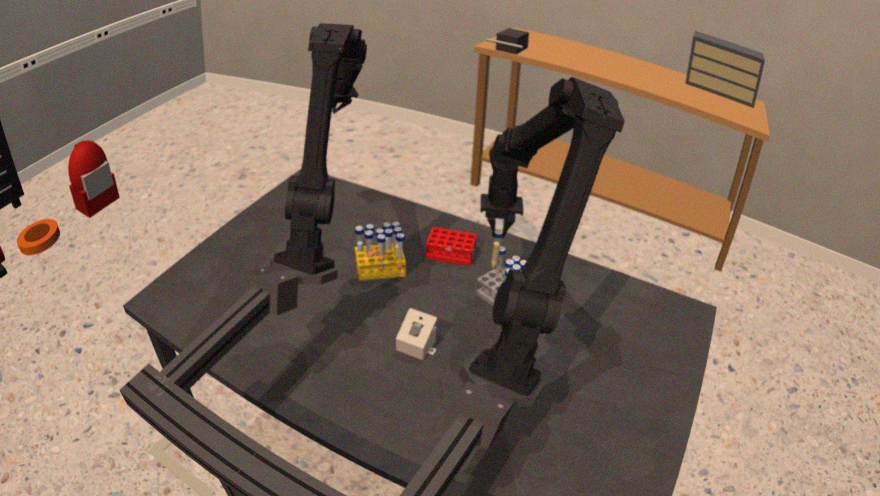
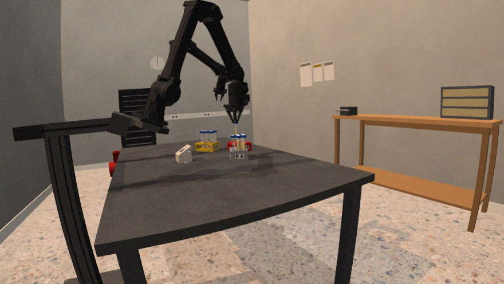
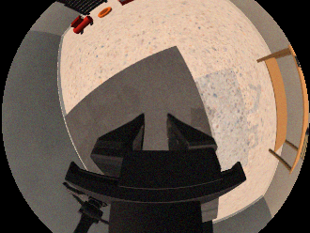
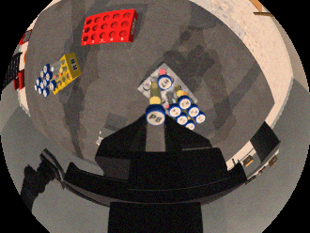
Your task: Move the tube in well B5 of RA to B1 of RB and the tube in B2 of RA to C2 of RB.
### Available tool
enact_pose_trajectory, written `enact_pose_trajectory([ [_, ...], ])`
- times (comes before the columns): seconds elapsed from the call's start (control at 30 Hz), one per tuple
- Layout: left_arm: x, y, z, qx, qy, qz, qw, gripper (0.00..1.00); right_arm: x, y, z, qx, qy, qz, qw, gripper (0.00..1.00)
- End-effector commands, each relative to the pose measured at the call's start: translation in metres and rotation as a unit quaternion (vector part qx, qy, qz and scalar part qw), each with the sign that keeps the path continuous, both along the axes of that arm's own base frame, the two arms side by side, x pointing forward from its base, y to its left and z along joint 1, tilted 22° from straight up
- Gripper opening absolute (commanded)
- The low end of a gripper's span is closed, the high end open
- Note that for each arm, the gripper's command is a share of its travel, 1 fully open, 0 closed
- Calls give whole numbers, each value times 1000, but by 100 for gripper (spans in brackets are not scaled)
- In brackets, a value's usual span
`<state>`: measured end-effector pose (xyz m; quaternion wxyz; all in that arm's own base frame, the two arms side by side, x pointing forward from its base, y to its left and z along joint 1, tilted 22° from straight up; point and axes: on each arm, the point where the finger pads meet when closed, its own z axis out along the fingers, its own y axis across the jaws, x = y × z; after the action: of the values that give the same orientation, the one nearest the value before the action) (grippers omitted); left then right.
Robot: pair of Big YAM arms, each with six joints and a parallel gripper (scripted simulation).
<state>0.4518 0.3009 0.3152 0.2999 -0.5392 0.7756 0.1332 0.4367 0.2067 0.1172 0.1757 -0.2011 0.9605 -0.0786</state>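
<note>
My right gripper is shut on the blue cap of an upright tube with yellow contents; its letters look like PB. The tube hangs above the grey rack RA. Another tube, marked LH, stands apart in RA from a cluster of several capped tubes. Part of RA is hidden by the right arm in the top view. The yellow rack RB holds several capped tubes. My left gripper is open, empty and far from both racks.
A red rack stands between RB and RA, towards the back, with no tubes seen in it. A white sloped box with a button stands nearer the arm bases. The left arm is folded high over its base.
</note>
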Motion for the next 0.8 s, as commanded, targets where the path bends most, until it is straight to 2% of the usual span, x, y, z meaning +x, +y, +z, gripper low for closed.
enact_pose_trajectory([
  [0.0, 4, 3, 20, 9, -17, 0, 1000, 30, 2, -2, -7, -1, 1, 2, 1000, 0],
  [0.77, 4, 3, 20, 9, -17, 0, 1000, 30, 6, -5, -14, -1, 1, 0, 1000, 0],
])
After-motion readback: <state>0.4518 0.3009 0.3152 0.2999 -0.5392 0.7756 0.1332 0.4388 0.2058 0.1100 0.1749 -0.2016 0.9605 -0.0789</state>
